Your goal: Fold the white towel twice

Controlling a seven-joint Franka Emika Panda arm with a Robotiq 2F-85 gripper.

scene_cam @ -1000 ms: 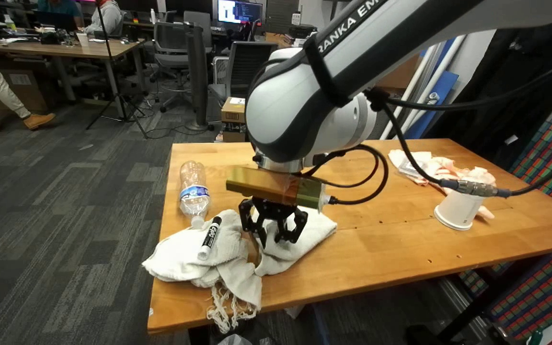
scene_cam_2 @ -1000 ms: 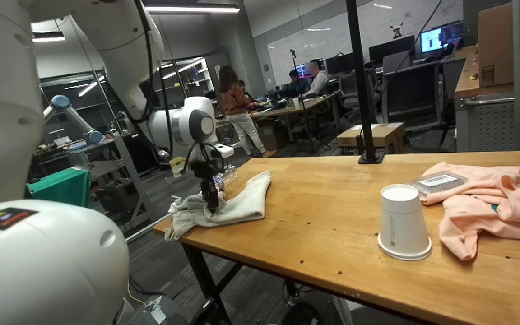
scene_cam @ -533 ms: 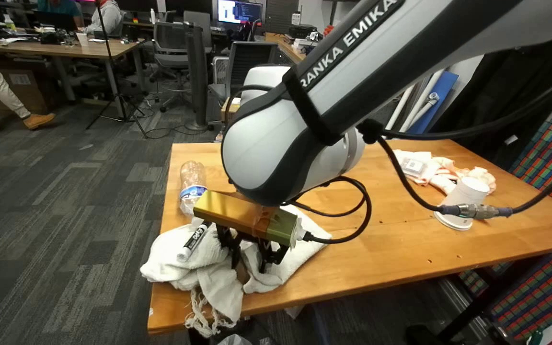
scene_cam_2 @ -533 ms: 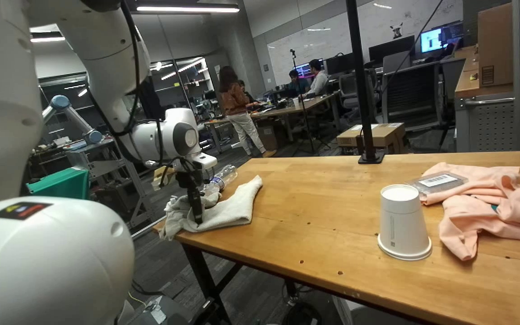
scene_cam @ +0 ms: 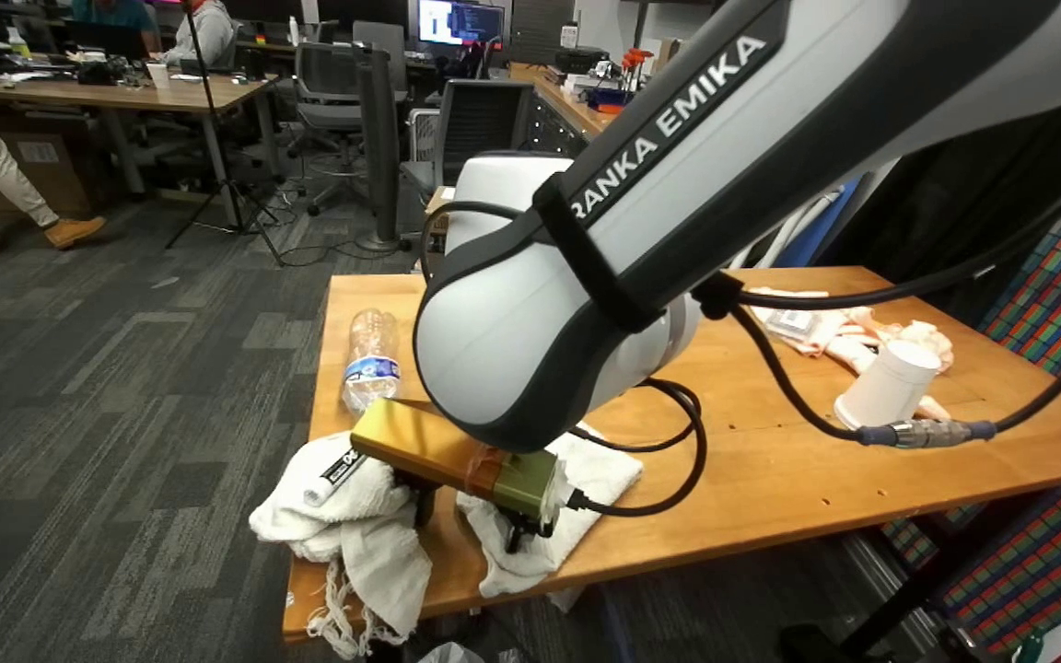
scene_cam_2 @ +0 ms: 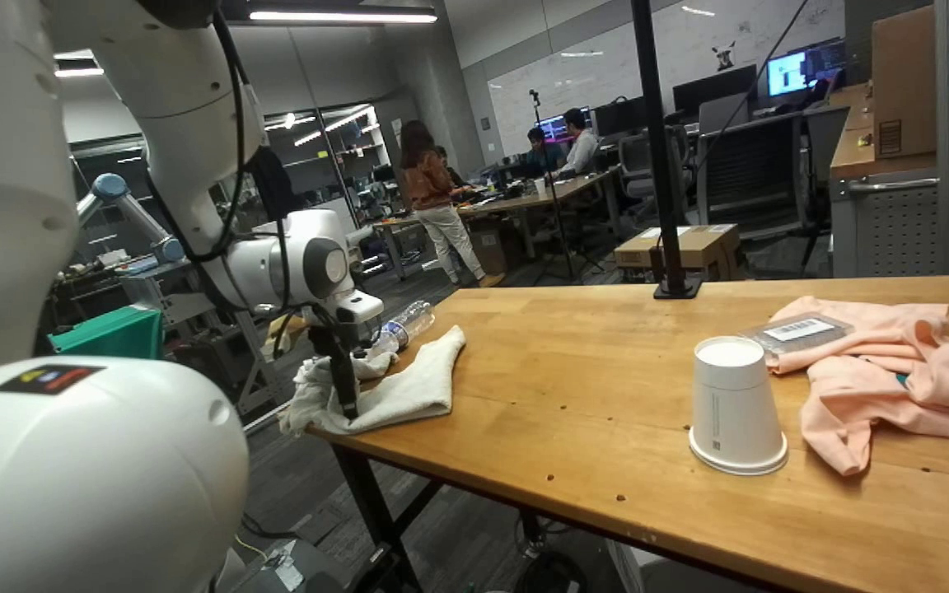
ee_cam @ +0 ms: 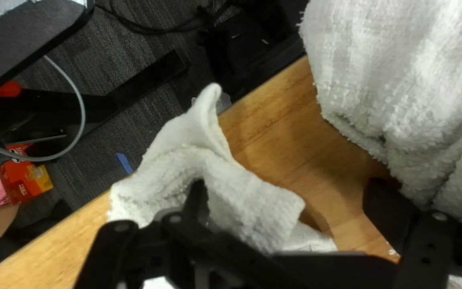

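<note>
In an exterior view, the white towel [scene_cam: 360, 506] lies at the left end of the table [scene_cam: 770, 470]; its bunched part, with the marker [scene_cam: 337, 476] on top, has slid left and nearer, fringe over the edge. In an exterior view, your gripper [scene_cam_2: 349, 411] has sunk toward the near left corner. In the wrist view it stands spread wide, one tip dipping into the flatter part, the other beside the bunch. You're likely pushing cloth, not pinching it; the first fold probably remains.
</note>
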